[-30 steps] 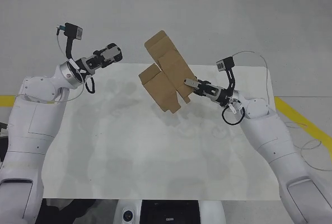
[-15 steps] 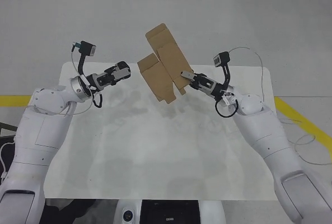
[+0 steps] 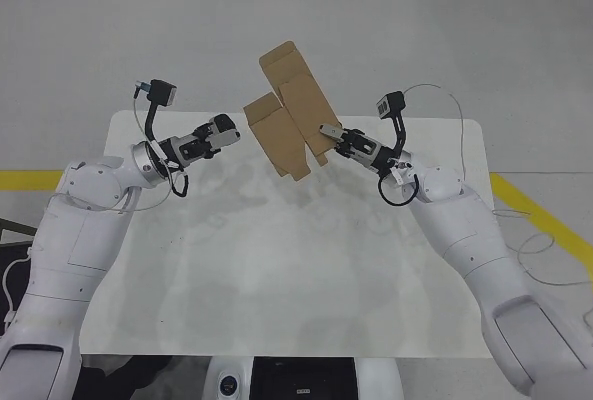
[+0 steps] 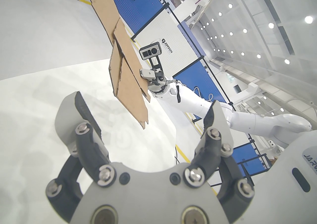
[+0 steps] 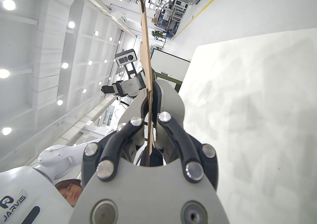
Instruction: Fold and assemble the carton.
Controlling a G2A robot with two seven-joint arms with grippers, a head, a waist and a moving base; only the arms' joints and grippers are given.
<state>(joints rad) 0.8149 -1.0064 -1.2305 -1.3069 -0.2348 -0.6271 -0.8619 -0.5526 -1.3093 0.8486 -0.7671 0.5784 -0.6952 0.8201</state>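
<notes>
Right now the flat brown carton (image 3: 288, 115) hangs tilted in the air over the table's (image 3: 276, 280) far edge, its right side pinched tight in the right gripper (image 3: 328, 133). Just left of it, the left gripper (image 3: 230, 128) hovers, jaws spread wide, clear of the cardboard.

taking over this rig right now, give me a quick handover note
Right gripper: shut on one edge of the carton, holding it in the air over the far edge of the table.
Left gripper: open and empty, close beside the carton, not touching it.
Done: the carton is lifted off the table.
Left: all the folding. The carton is a flat blank, with no box shape formed yet.
</notes>
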